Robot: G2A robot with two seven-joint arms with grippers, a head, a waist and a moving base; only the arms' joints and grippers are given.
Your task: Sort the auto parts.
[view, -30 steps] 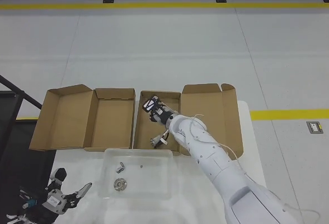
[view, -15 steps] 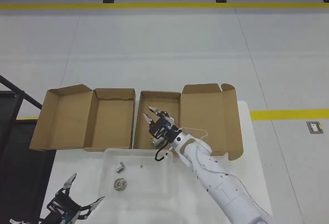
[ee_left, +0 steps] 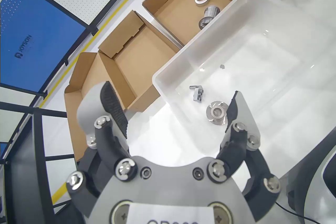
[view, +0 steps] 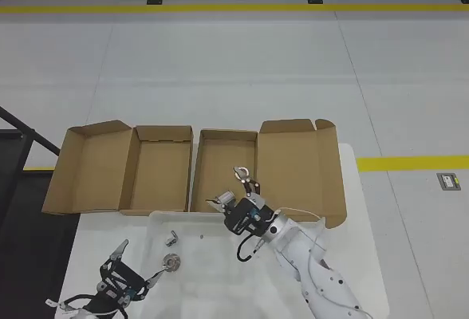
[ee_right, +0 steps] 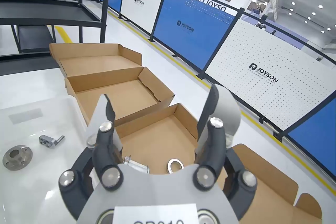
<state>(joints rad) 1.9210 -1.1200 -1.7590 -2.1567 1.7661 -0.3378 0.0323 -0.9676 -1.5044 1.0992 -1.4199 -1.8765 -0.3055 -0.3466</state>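
1. The left fingers (ee_left: 113, 101) are spread wide and hold nothing. The flanged disc (ee_left: 216, 112) lies flat in the clear tray (ee_left: 168, 70), just beside one fingertip, while the other finger hangs outside the tray wall. I judge that a straight drop would straddle that wall, so a pad could strike the rim and shove the tray across the tabletop (ee_left: 157, 130).
2. The disc is low and flat on a slick floor. Pads closing too high would probably skid over it or push it away instead of pinching it.
3. The small bracket (ee_left: 197, 93) lies just beyond the disc, between the two left fingertips in the wrist view. A wide closing sweep could knock it aside.
4. The right fingers (ee_right: 220, 109) are also spread and empty. They hang over the near wall of the nearer box (ee_right: 157, 135), with the ring (ee_right: 175, 165) and the cylinder (ee_right: 136, 166) just below their base. Lowering there could clip the cardboard or set the cylinder rolling.
5. Both pairs of fingers are close to the tray, and reaching in together could bring the arms into contact.
6. Count:
   - one tray and two cardboard boxes, the farther box (ee_right: 118, 96) lying beyond the right fingertips
   - in the tray: one disc, one bracket and one tiny bit (ee_left: 222, 66), too small to name
   - in the nearer box: one ring and one cylinder
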